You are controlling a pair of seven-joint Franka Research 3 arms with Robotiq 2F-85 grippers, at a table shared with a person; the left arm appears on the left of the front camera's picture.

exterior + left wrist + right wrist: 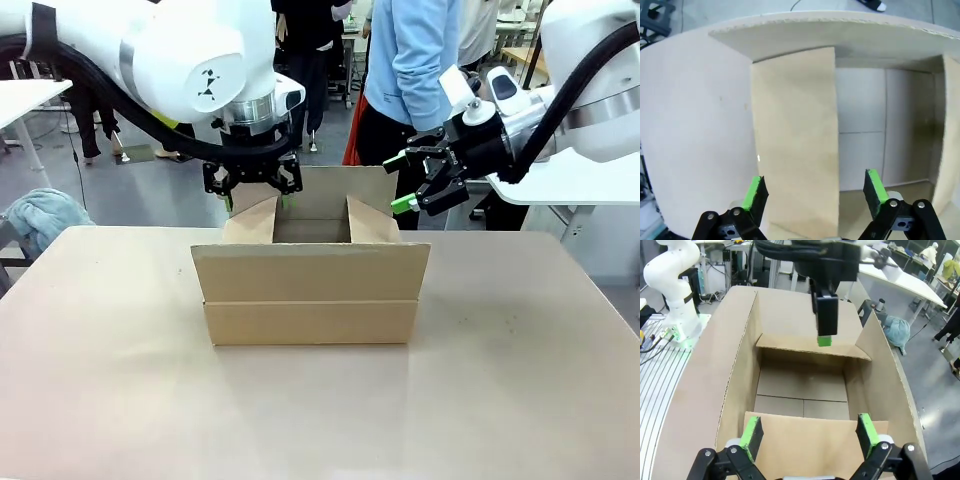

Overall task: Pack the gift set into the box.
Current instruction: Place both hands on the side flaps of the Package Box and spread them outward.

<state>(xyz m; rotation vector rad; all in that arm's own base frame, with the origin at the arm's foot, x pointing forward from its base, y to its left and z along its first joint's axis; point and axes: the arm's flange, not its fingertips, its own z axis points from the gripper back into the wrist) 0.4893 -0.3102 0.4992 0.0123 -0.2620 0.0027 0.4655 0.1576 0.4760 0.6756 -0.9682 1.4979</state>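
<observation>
The box [310, 290] stands open in the middle of the table, its long flaps up and its short side flaps leaning inward. Its brown floor [802, 390] is bare. My left gripper [257, 195] hangs open just over the box's left side flap [795, 150], which lies between its fingers without touching them. My right gripper [398, 182] is open beside the box's right end, above the right side flap [805, 440]. From the right wrist, the left gripper [824, 315] shows at the far end of the box. The gift set is out of view.
A person in a light blue top [410, 60] stands right behind the box. A bluish cloth [40, 215] lies off the table's left side. A white table [570, 185] sits at the right. Bare tabletop [320, 420] lies in front of the box.
</observation>
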